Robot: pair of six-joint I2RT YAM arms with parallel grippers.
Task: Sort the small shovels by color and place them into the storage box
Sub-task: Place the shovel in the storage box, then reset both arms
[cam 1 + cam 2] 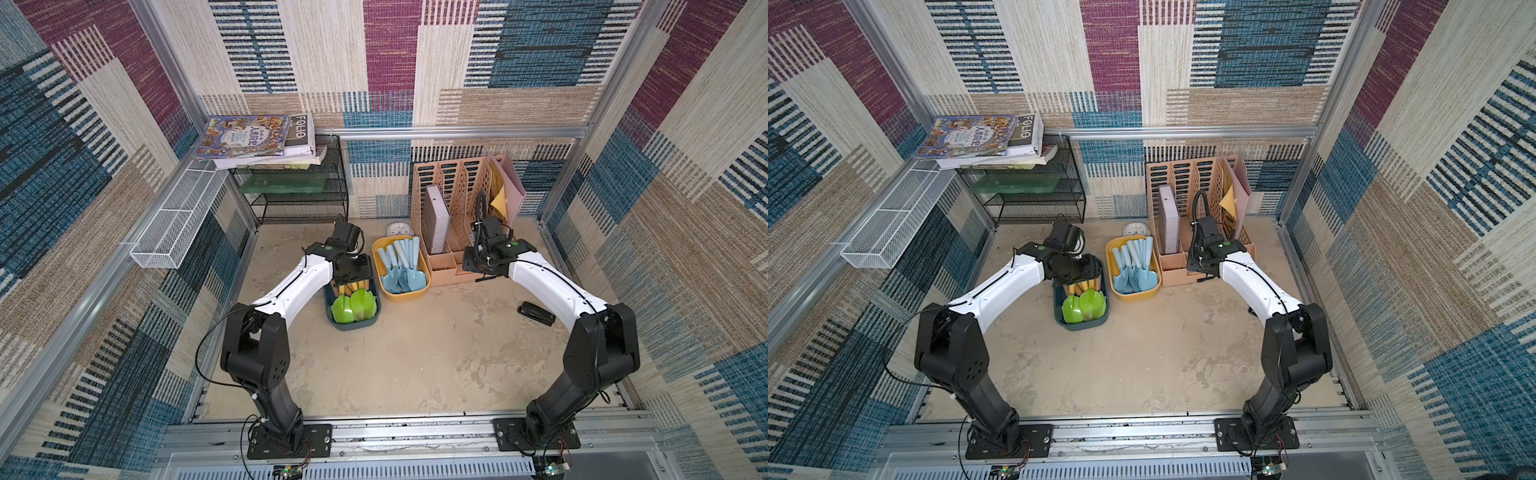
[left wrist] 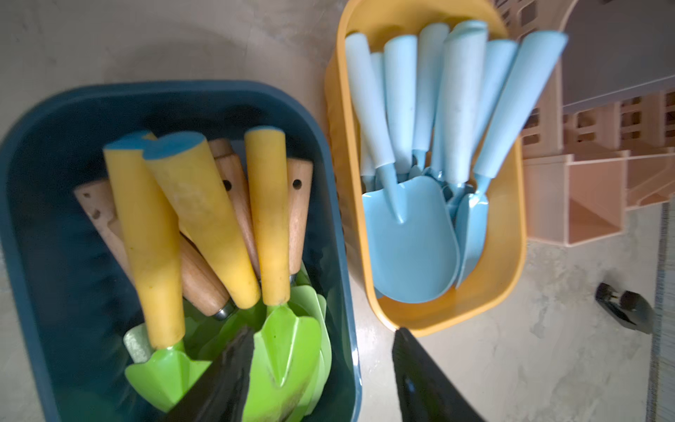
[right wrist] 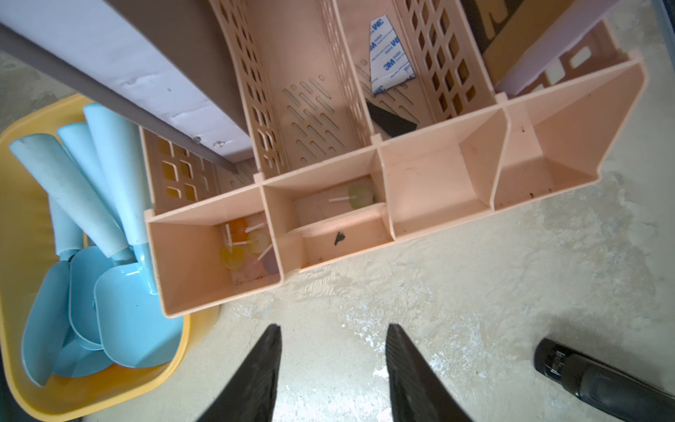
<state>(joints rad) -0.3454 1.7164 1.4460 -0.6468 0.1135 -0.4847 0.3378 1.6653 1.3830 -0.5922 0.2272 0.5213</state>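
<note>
Left gripper (image 2: 324, 330): jaws apart, empty, astride dark blue bin (image 2: 22, 219) wall.
Risk: a finger could snag green shovels (image 2: 285, 350).
Right gripper (image 3: 333, 327): apart, empty.

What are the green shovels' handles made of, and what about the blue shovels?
Brown handles: wood, by the grain and drilled holes. Yellow handles: matte, probably rubber or plastic sleeves. Blue shovels: smooth, slightly glossy blades, likely plastic or painted metal.
</note>
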